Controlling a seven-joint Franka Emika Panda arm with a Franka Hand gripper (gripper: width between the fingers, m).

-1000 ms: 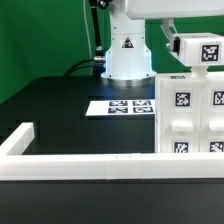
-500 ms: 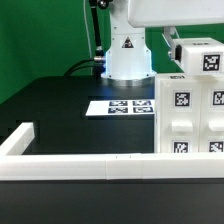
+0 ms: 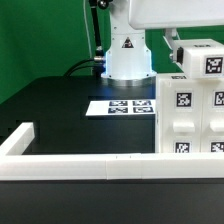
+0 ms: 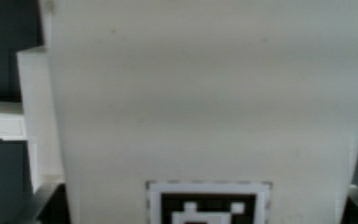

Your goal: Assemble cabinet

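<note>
The large white plastic cabinet box [image 3: 188,118], with square black-and-white tags on its front, stands on the black surface [image 3: 60,105] at the exterior view's right, its near foot against the long low white L-shaped rail [image 3: 85,165]. A smaller white tagged drawer box [image 3: 203,58] sits at its top, filling the wrist view, under the white arm [image 3: 165,12]; whether the pincer [image 3: 174,42] is apart or clamped, I cannot tell. Farther left lie the flat white marker board [image 3: 118,106] and the robot's white base [image 3: 128,55].
</note>
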